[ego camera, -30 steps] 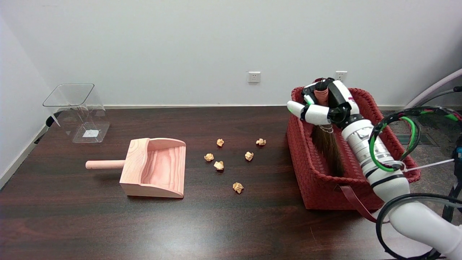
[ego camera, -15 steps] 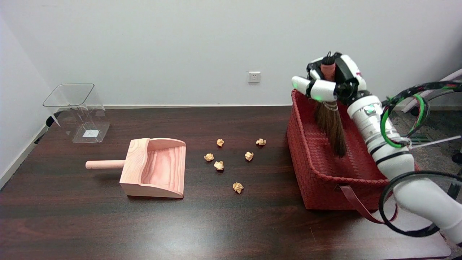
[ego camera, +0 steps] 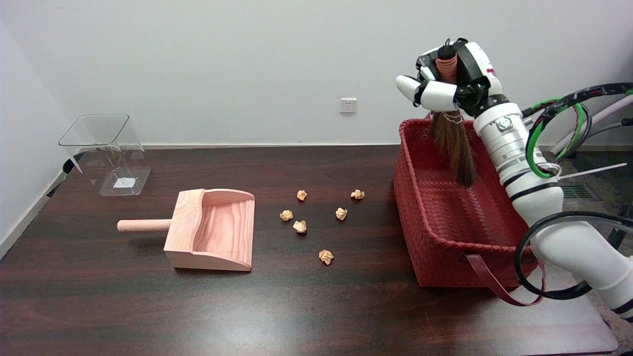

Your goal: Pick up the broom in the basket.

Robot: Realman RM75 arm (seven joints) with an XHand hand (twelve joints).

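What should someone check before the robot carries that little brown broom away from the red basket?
1. Grip: the right hand holds the small brown bristle broom by its handle: ok.
2. Broom hangs bristles down, roughly upright: ok.
3. Bristle tips above the red woven basket rim: cannot tell.
4. Crumpled paper scraps lie on the dark wooden table, unobstructed: ok.
5. Wooden dustpan stands apart from the scraps: ok.

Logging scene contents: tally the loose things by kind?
Paper balls: 6 (first)
Broom: 1, held by the right hand
Dustpan: 1
Red basket: 1
Clear bin: 1
Total: 10
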